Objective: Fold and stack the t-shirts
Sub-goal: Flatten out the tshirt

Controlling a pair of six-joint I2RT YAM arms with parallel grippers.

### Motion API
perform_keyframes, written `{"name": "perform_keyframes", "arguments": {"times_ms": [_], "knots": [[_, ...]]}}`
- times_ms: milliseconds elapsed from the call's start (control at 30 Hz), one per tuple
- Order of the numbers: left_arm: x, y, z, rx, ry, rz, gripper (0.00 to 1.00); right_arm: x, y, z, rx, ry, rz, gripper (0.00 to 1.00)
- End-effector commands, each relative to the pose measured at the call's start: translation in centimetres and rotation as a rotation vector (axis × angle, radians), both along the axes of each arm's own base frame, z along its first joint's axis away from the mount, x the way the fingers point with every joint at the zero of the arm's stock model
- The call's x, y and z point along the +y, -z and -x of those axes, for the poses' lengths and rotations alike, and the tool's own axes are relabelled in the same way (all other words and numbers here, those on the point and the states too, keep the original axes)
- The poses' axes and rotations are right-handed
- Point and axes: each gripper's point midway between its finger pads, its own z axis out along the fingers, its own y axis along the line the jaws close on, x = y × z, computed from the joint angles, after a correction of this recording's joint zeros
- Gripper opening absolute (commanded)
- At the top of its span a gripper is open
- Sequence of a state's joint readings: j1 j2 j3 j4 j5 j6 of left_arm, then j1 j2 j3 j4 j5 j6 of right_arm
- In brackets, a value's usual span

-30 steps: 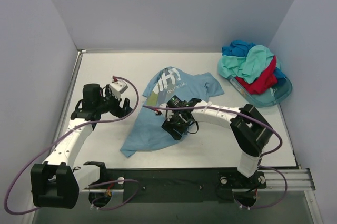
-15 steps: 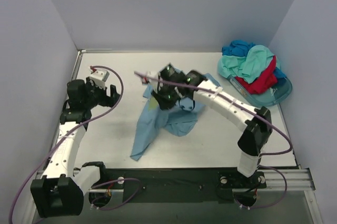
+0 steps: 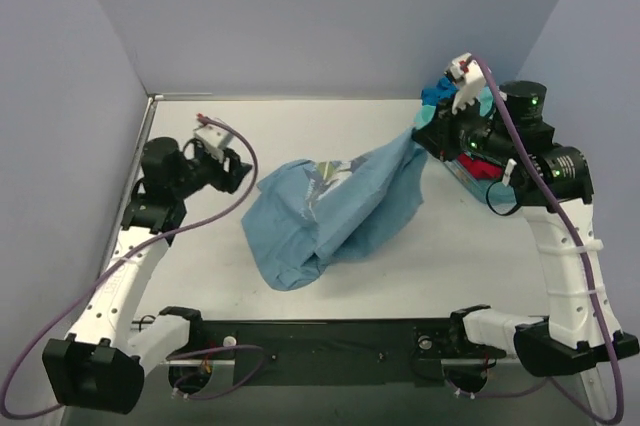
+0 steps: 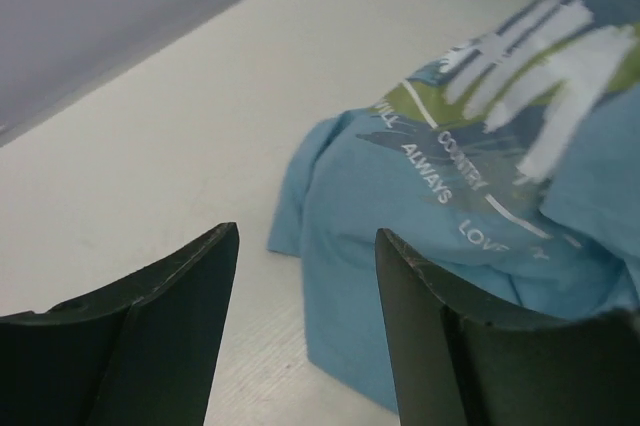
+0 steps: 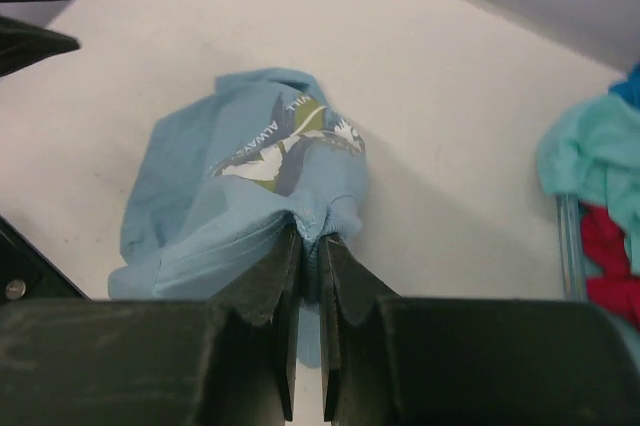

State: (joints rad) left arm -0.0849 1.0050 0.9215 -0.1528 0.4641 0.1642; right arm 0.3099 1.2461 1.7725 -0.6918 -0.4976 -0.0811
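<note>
In the top external view, a light sky-blue soft cloth t-shirt [image 3: 330, 211] with white print is seen stretched across the middle of the pale flat desk [image 3: 200, 276]. One end is drawn up and rightward by the right claw [image 3: 425, 138], and the other is slumped on the surface. The left claw [image 3: 236, 170] is held near the shirt's left edge, apart from it. A heap of mint-green, red and deeper blue shirts [image 3: 437, 94] is partly hidden behind the right arm. In the left wrist view, the left claw [image 4: 305, 236] is shown parted wide with nothing between its fingers, and the printed chest of the t-shirt [image 4: 440, 196] is spread just ahead. In the right wrist view, the right claw [image 5: 310, 238] is seen pinched tight on a small gather of the t-shirt [image 5: 250, 176], which hangs down to the desk [image 5: 450, 126]. The cloth is judged light, limp and prone to bunching. Hems, shoulders or sleeve seams are thought better places to be gripped, so that it can be spread flat.
</note>
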Motion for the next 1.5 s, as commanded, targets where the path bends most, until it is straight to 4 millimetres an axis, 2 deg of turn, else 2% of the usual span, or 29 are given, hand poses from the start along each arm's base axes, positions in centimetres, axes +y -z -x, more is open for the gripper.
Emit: {"name": "perform_keyframes", "arguments": {"times_ms": [0, 33, 67, 100, 133, 167, 267, 333, 467, 600, 667, 700, 733, 800, 900, 1000, 1033, 1067, 1100, 1167, 1200, 1233, 1267, 1300, 1333, 1367, 1400, 1433, 1467], "knots": [[-7.9, 4.6, 5.5, 0.116, 0.377, -0.117, 0.65, -4.2, 4.3, -0.5, 0.106, 0.168, -0.052, 0.0], [-8.7, 6.7, 7.0, 0.174, 0.426, -0.148, 0.63, -5.7, 6.3, -0.8, 0.139, 0.224, -0.041, 0.0], [-10.4, 8.2, 8.6, 0.173, 0.526, -0.215, 0.63, -6.6, 7.0, -1.1, 0.162, 0.277, -0.058, 0.0], [-10.6, 10.2, 10.2, 0.231, 0.572, -0.257, 0.63, -8.3, 8.8, -1.4, 0.208, 0.352, -0.057, 0.0], [-11.8, 11.3, 11.8, 0.213, 0.672, -0.325, 0.63, -8.9, 9.4, -1.5, 0.228, 0.375, -0.068, 0.0], [-11.7, 13.4, 13.4, 0.265, 0.724, -0.373, 0.63, -8.8, 10.7, -1.4, 0.268, 0.366, -0.082, 0.0], [-12.3, 18.3, 17.8, 0.312, 0.887, -0.528, 0.7, -8.6, 12.0, -1.3, 0.299, 0.356, -0.128, 0.0], [-13.3, 19.9, 18.1, 0.263, 0.903, -0.557, 0.75, -8.7, 12.9, -1.1, 0.315, 0.376, -0.136, 0.0], [-15.8, 20.7, 17.7, 0.194, 0.932, -0.522, 0.77, -8.7, 13.6, -0.7, 0.312, 0.379, -0.142, 0.0], [-17.6, 21.9, 18.2, 0.158, 0.975, -0.548, 0.7, -9.0, 14.2, -0.4, 0.306, 0.388, -0.128, 0.0], [-18.3, 22.6, 18.6, 0.132, 1.007, -0.598, 0.58, -8.9, 14.5, -0.2, 0.31, 0.384, -0.126, 0.0], [-18.4, 23.1, 18.9, 0.129, 1.036, -0.623, 0.51, -9.0, 14.6, -0.3, 0.312, 0.386, -0.127, 0.0], [-18.4, 23.1, 19.2, 0.137, 1.058, -0.634, 0.51, -8.9, 14.7, -0.2, 0.314, 0.382, -0.127, 0.0], [-18.3, 23.8, 20.2, 0.176, 1.11, -0.658, 0.52, -9.0, 14.8, -0.2, 0.312, 0.387, -0.121, 0.0], [-18.0, 24.8, 21.1, 0.193, 1.171, -0.727, 0.58, -9.5, 15.0, -0.1, 0.301, 0.403, -0.1, 0.0], [-17.7, 25.7, 21.4, 0.24, 1.2, -0.764, 0.55, -9.9, 15.1, 0.0, 0.301, 0.416, -0.091, 0.0], [-17.9, 25.6, 21.1, 0.239, 1.197, -0.768, 0.25, -10.0, 14.8, -0.1, 0.296, 0.423, -0.094, 0.0], [-17.9, 25.7, 20.8, 0.242, 1.172, -0.774, 0.08, -10.1, 14.6, -0.1, 0.291, 0.424, -0.095, 0.0], [-18.2, 25.6, 20.3, 0.228, 1.146, -0.764, 0.0, -10.2, 14.0, -0.3, 0.279, 0.427, -0.1, 0.0], [-18.3, 24.4, 18.3, 0.183, 1.05, -0.768, 0.0, -10.2, 12.7, -0.6, 0.25, 0.426, -0.11, 0.0], [-17.6, 23.1, 16.1, 0.175, 0.958, -0.752, 0.0, -10.1, 12.2, -0.9, 0.241, 0.424, -0.113, 0.0], [-17.8, 21.4, 14.4, 0.16, 0.902, -0.725, 0.0, -10.1, 10.9, -1.3, 0.213, 0.418, -0.118, 0.0], [-16.2, 19.6, 11.0, 0.18, 0.768, -0.675, 0.0, -10.1, 10.4, -1.7, 0.204, 0.417, -0.119, 0.0], [-16.1, 16.7, 8.5, 0.149, 0.699, -0.64, 0.0, -10.2, 9.1, -2.4, 0.179, 0.417, -0.123, 0.0], [-13.5, 15.0, 5.1, 0.159, 0.574, -0.607, 0.0, -10.2, 8.5, -3.1, 0.169, 0.422, -0.127, 0.0], [-13.0, 11.5, 2.7, 0.105, 0.514, -0.581, 0.0, -10.3, 7.1, -3.6, 0.138, 0.421, -0.133, 0.0], [-10.3, 9.8, 0.1, 0.086, 0.423, -0.58, 0.0, -10.2, 6.5, -4.4, 0.129, 0.415, -0.143, 0.0], [-9.6, 6.4, -1.6, 0.014, 0.378, -0.57, 0.0, -10.1, 4.8, -4.8, 0.094, 0.408, -0.153, 0.0], [-7.3, 4.6, -3.1, -0.021, 0.312, -0.58, 0.0, -9.8, 4.1, -5.6, 0.084, 0.396, -0.167, 0.0]]}}
